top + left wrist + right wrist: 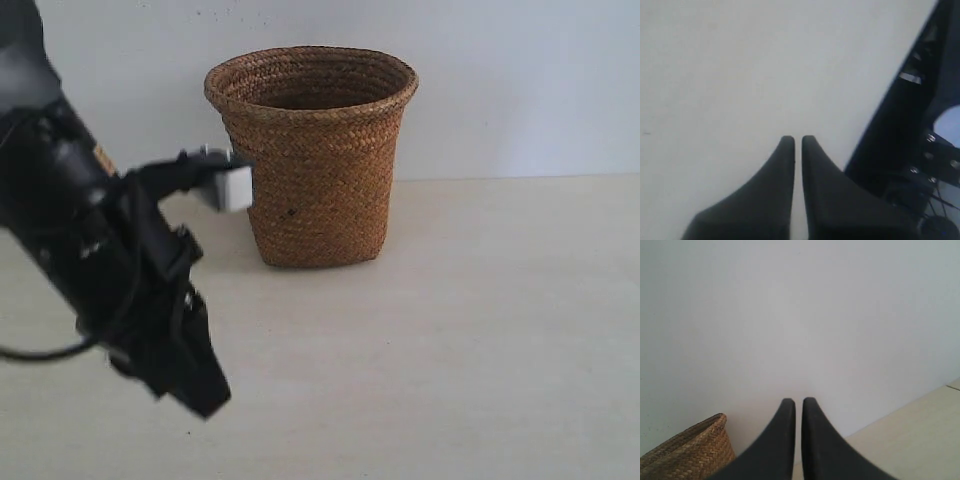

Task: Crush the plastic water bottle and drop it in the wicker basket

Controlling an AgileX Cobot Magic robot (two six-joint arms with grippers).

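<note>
Nothing here can be read from where I stand. The black arm [90,250] has a small yellowish sticker [104,157], too small and blurred to make out. A pale strip [910,77] on the dark frame in the left wrist view is equally illegible. The wicker basket [315,160] shows only weave and a small dark spot [291,212].

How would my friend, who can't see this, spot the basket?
Look at the pale table in front of the white wall. Towards its back, beside the black robot arm, stands the basket. It is the only brown woven thing there, tall, with a flared rim and a narrower bottom.
</note>
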